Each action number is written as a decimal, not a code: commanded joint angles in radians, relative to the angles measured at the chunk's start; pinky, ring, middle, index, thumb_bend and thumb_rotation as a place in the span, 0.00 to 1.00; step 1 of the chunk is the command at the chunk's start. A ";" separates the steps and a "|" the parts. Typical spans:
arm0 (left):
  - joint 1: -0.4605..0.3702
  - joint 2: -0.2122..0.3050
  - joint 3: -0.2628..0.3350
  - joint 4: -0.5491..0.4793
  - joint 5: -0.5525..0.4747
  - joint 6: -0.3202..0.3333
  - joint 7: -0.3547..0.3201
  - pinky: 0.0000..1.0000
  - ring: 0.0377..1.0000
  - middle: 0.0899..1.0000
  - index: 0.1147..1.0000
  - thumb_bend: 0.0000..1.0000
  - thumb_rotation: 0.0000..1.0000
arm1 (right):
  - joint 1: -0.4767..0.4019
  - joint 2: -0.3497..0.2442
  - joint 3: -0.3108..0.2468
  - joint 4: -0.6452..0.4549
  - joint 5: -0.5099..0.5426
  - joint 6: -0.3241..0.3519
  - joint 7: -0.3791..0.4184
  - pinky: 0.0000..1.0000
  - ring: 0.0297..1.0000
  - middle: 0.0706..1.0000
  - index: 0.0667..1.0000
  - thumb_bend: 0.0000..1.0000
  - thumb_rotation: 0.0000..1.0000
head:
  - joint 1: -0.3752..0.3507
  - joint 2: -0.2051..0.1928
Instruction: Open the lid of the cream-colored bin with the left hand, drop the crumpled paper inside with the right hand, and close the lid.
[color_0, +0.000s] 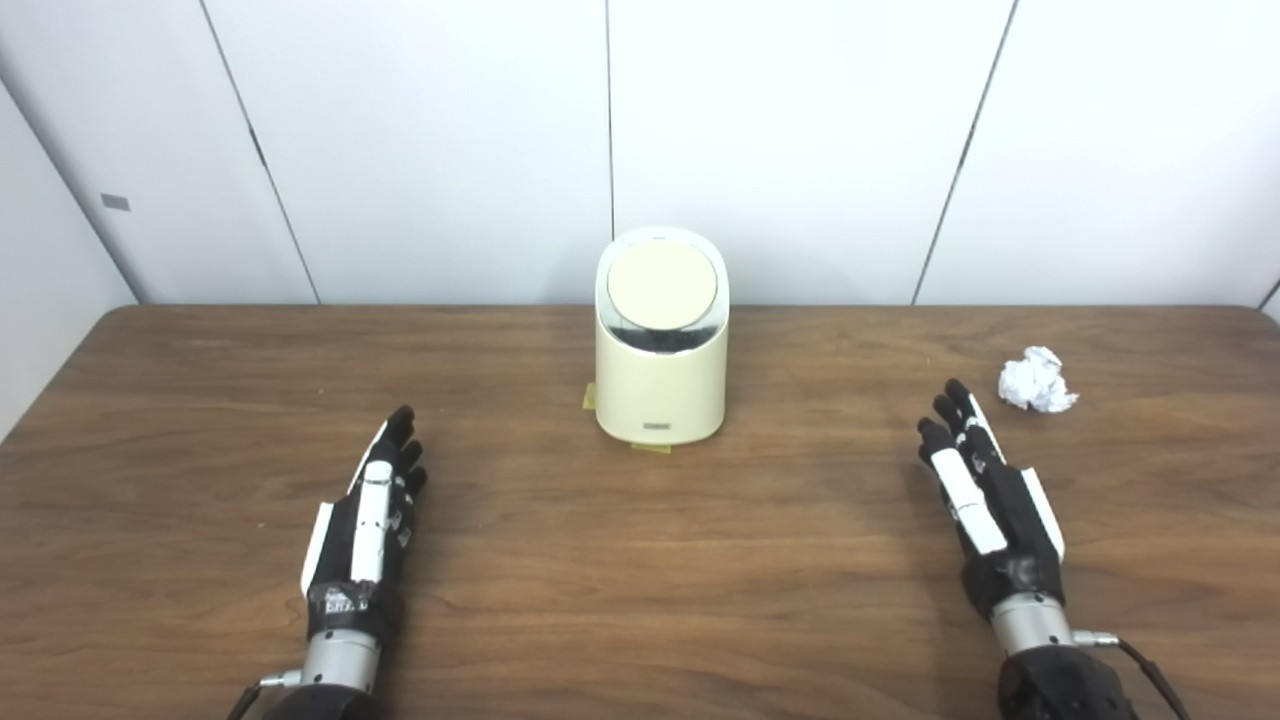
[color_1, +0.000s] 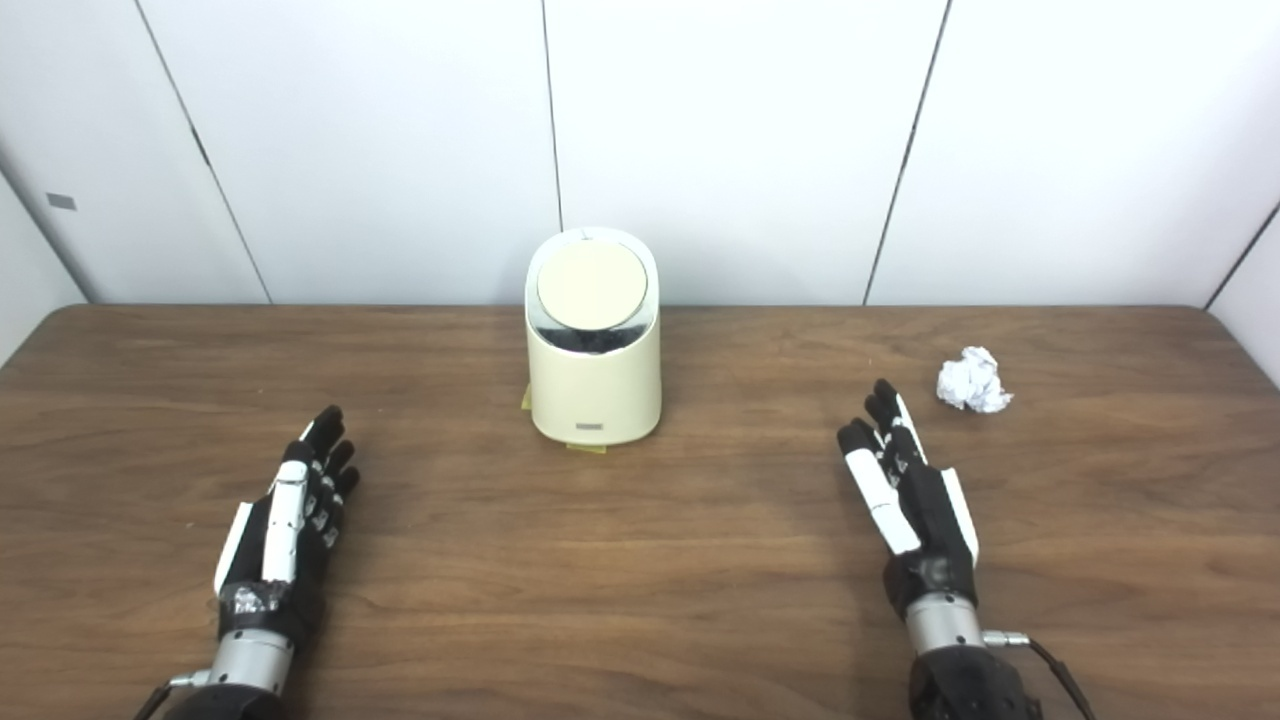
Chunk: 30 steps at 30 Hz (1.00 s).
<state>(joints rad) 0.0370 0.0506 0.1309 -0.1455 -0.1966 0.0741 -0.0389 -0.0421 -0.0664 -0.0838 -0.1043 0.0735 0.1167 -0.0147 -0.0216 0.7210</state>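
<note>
both hands flat, fingers extended, empty; bin lid seems shut; paper nr right.

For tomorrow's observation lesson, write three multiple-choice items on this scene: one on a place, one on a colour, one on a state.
1. Where does the crumpled paper lie?
A. Inside the bin
B. On the table, just beyond the right robot hand
C. In the left robot hand

2. What colour is the bin?
A. Cream
B. Blue
C. Black

3. What state is the left robot hand in?
A. Shut on the paper
B. Pressing the lid
C. Open, holding nothing

Key: 1 B, the paper rests on the wood past the right robot hand. 2 A, its wall is cream. 3 C, its fingers are extended and apart from the bin.
</note>
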 joint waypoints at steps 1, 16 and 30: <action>-0.027 0.001 -0.005 -0.040 0.007 -0.003 0.005 1.00 1.00 1.00 0.98 0.46 0.88 | -0.038 -0.007 -0.006 -0.026 0.006 -0.022 0.005 0.93 0.93 0.97 0.96 0.67 0.68 | 0.020 -0.002; -0.032 0.002 0.025 -0.093 -0.007 0.043 0.037 1.00 0.99 0.98 0.96 0.50 0.81 | -0.089 -0.011 0.017 0.015 -0.041 -0.030 0.001 0.92 0.92 0.97 0.98 0.64 0.71 | 0.023 -0.013; -0.036 0.033 0.032 -0.076 -0.033 0.026 0.011 1.00 1.00 0.99 0.99 0.49 0.81 | -0.202 -0.131 -0.048 -0.057 -0.065 0.111 -0.003 0.92 0.95 1.00 0.99 0.65 0.57 | -0.105 -0.034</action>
<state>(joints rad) 0.0300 0.0723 0.1633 -0.2124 -0.2262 0.1368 -0.0124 -0.2022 -0.1927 -0.1244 -0.1126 -0.0020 0.2303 -0.0242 -0.1259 0.6872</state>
